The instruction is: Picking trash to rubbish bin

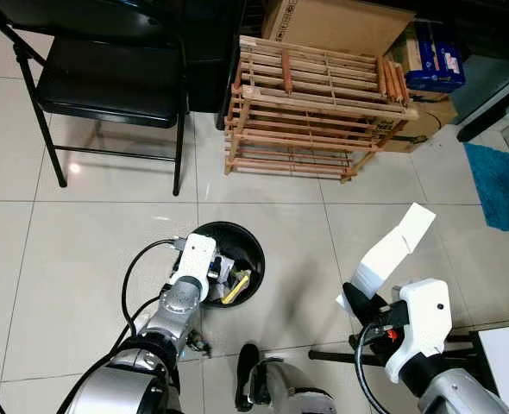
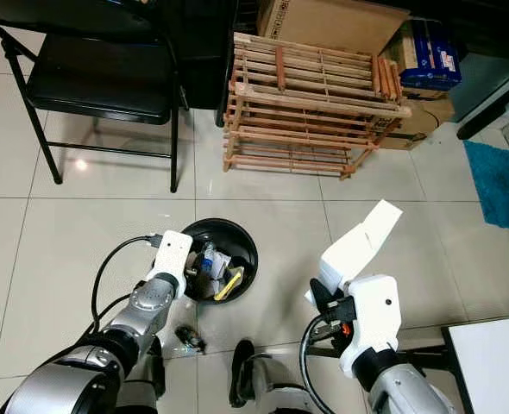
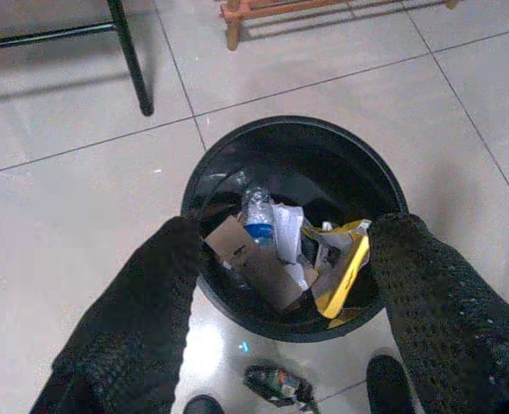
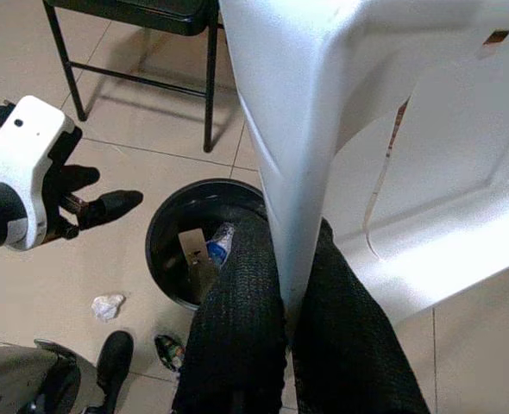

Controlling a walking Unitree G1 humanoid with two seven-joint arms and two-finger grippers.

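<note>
My silver arms end in white wrist housings, black cables looping behind; each gripper (image 3: 280,285) has two black textured fingers (image 4: 237,336).

tiled floor (image 1: 91,233), black bin (image 1: 253,244), wooden rack (image 1: 311,112)

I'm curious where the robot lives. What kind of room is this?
Probably a room in a home, perhaps a utility or storage corner. It has a pale tiled floor, a black folding metal chair, a slatted wooden rack with cardboard boxes behind it, and a round black rubbish bin.
</note>
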